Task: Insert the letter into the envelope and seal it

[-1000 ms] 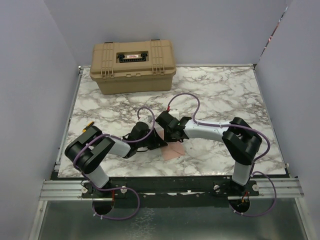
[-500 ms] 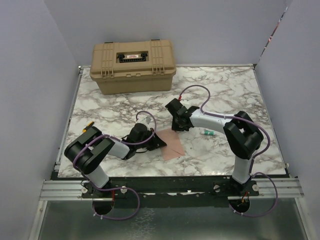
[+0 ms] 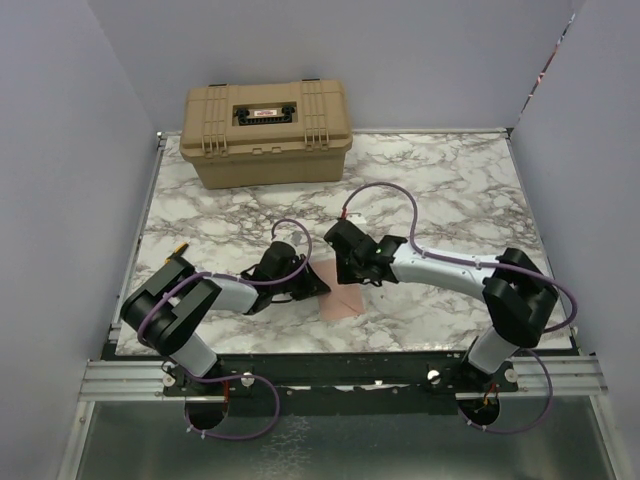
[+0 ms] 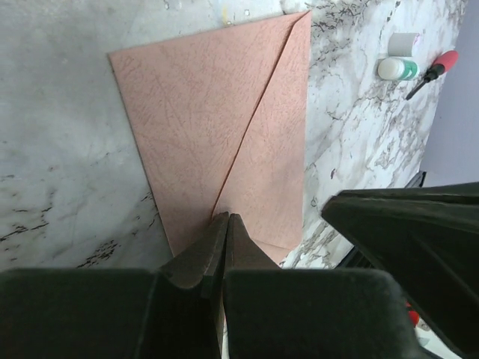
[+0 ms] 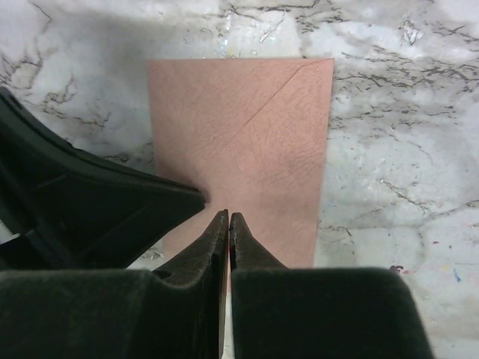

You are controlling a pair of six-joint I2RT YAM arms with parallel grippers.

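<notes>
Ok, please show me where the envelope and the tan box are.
envelope (image 5: 247,142), right wrist view, middle of its flat face.
tan box (image 3: 266,135), top external view, on its lid.

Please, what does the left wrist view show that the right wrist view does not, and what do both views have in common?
Only the left wrist view: a small white and green object and a red-handled tool on the marble table, beyond the envelope.
Only the right wrist view: no extra object. It sees the envelope nearly straight on, with bare marble on both sides.
Both: the pinkish-brown envelope lying flat with a diagonal fold line, the camera's own shut gripper over its near edge (left gripper, right gripper) and a black part of the other arm. Neither shows a separate letter.
</notes>
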